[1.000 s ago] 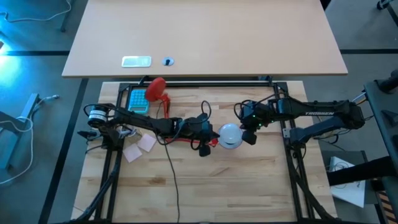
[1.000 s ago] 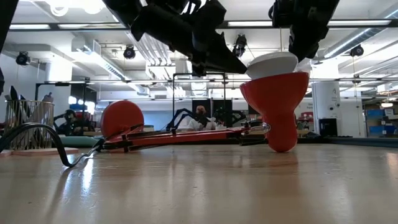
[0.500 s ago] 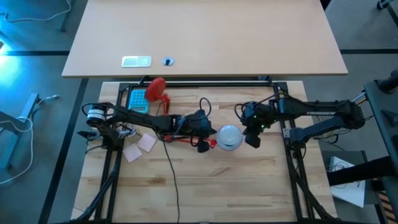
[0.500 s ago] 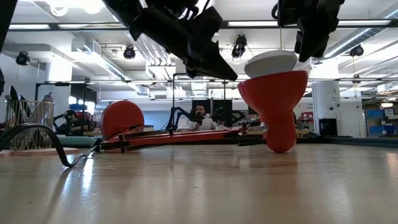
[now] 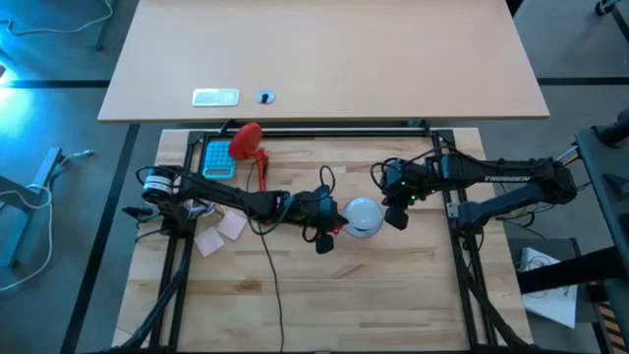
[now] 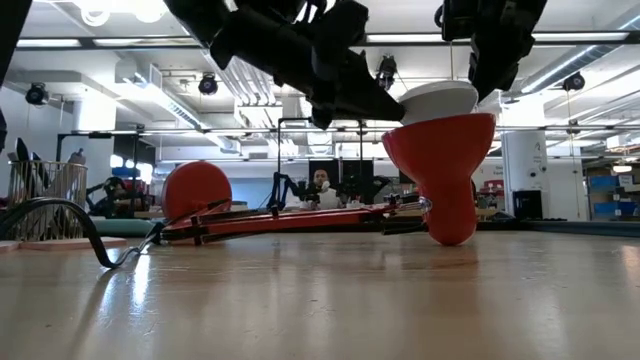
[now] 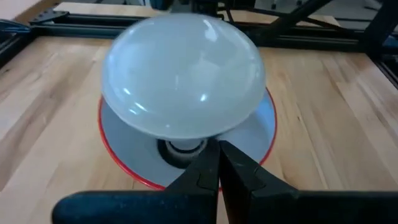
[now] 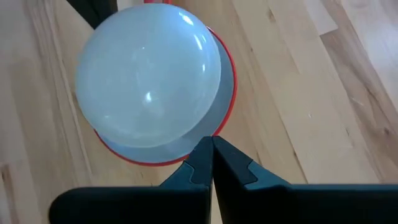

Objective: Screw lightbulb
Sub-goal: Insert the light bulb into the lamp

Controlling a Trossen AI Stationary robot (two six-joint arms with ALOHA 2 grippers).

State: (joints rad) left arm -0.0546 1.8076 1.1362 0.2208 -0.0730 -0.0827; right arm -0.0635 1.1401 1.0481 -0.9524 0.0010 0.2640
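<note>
You are looking down on a pale wooden worktop (image 5: 324, 305) with both dark arms reaching toward its middle. The lightbulb (image 5: 364, 215) sits there with its narrow base down in the red lamp shade (image 6: 442, 175), which stands with its white inside facing up. In the low view, the bulb's white dome (image 6: 437, 101) rises just above the shade's rim. Your left tool (image 5: 327, 236) is just beside the bulb on its left, fingers pressed together and gripping nothing; its wrist view shows the closed tips (image 7: 218, 163) near the bulb's base. Your right tool (image 5: 397, 215) is just beside the bulb on its right, also fully closed and empty. The lamp's red arm (image 6: 290, 219) lies flat across the worktop behind.
</note>
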